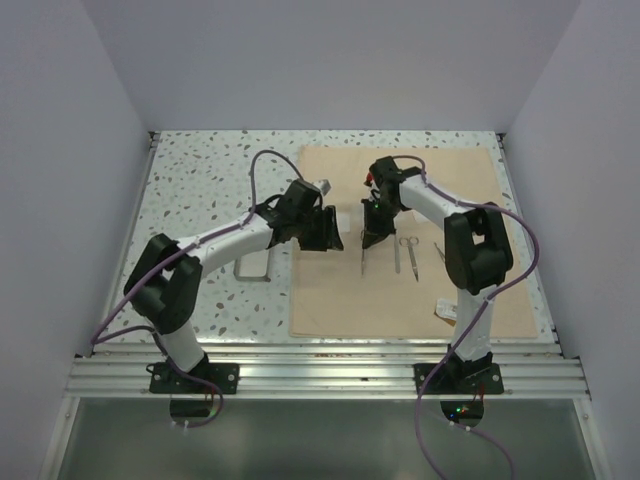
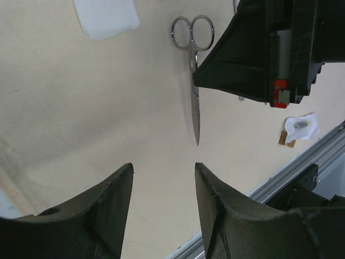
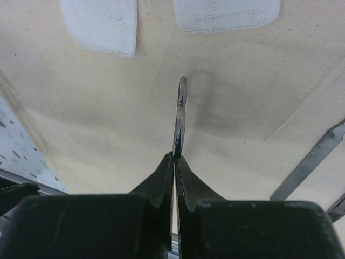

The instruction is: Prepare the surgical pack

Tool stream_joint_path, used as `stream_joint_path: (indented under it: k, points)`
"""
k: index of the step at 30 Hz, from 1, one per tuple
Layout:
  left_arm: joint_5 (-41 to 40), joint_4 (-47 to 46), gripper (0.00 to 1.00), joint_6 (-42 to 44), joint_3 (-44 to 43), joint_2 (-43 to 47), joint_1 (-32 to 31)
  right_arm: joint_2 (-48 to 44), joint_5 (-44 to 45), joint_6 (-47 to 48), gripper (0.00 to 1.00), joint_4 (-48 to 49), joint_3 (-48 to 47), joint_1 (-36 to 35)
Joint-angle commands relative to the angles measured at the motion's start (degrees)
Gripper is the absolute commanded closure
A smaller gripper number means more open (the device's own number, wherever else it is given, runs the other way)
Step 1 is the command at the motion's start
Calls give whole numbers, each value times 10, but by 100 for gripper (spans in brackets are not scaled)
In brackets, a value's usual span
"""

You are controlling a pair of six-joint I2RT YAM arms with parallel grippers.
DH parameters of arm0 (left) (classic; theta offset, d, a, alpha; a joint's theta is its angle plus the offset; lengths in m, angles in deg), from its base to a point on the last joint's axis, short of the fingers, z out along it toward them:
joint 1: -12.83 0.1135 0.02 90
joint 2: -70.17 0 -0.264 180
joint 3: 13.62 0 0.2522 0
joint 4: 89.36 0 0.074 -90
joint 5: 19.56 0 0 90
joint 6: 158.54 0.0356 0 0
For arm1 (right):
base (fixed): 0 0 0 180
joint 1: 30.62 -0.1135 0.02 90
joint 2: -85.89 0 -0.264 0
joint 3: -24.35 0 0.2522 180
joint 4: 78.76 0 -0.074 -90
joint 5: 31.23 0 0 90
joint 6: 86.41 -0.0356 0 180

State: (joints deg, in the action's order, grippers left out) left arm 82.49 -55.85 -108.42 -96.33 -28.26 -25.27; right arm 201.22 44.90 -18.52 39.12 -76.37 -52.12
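The tan cloth sheet [image 1: 400,290] covers the right half of the table. My right gripper [image 1: 370,236] is shut on steel scissors [image 1: 363,260] and holds them on edge just above the cloth. In the right wrist view the gripper [image 3: 175,157] pinches the scissors [image 3: 180,116], whose shadow falls on the cloth. The left wrist view shows the scissors [image 2: 194,81] from the side, rings far, tip near. My left gripper [image 1: 325,230] is open and empty beside them, also over the cloth [image 2: 97,108]. Two white gauze squares [image 3: 99,21] lie beyond. The white packet [image 1: 447,310] lies near the cloth's front right.
Thin forceps [image 1: 396,255], a second pair of scissors [image 1: 411,255] and another instrument [image 1: 440,250] lie side by side on the cloth right of the held scissors. A grey metal tray [image 1: 252,270] sits on the speckled table under my left arm, partly hidden.
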Motion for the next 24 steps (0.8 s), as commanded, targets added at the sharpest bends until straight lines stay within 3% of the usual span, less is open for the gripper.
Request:
stream_joint_path:
  k: [1, 11, 17, 22, 24]
  points:
    - [17, -37, 47, -7, -32, -19, -14, -33, -34, -14, 100, 12, 4, 1]
    - [21, -30, 43, -10, -75, -83, -33, -32, -70, -52, 100, 34, 27, 12]
    - [-22, 10, 41, 10, -126, -129, -63, -27, -90, -79, 100, 42, 32, 13]
    - [-92, 55, 45, 29, -161, -163, -87, -26, -100, -91, 100, 43, 35, 13]
    - [-113, 66, 53, 31, -165, -167, -90, -28, -98, -92, 100, 42, 36, 14]
